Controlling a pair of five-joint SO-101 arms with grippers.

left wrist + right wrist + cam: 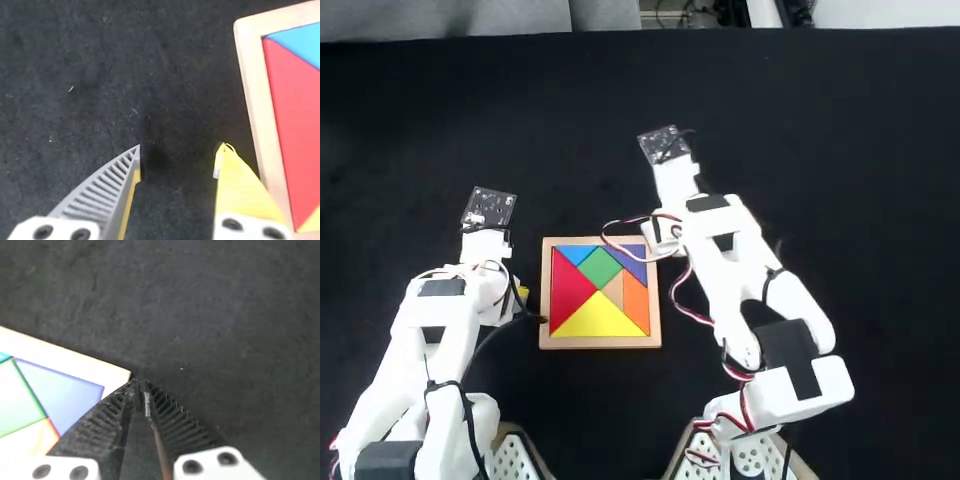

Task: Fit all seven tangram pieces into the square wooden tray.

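The square wooden tray (546,300) lies between the two arms, with coloured tangram pieces fitted inside: red (570,290), yellow (602,320), green (601,267), orange (636,297), blue and purple. My left gripper (177,155) stands open over bare black cloth just off the tray's left rim (252,100), nothing between its grey and yellow fingers. My right gripper (139,386) is shut and empty, its tips at the tray's far right corner (112,371), beside the purple piece (65,395).
Black cloth (820,150) covers the whole table, with open room behind and to both sides of the tray. Each arm carries a small camera board, one (488,208) on the left arm and one (665,146) on the right. Loose cables (620,245) hang over the tray's back edge.
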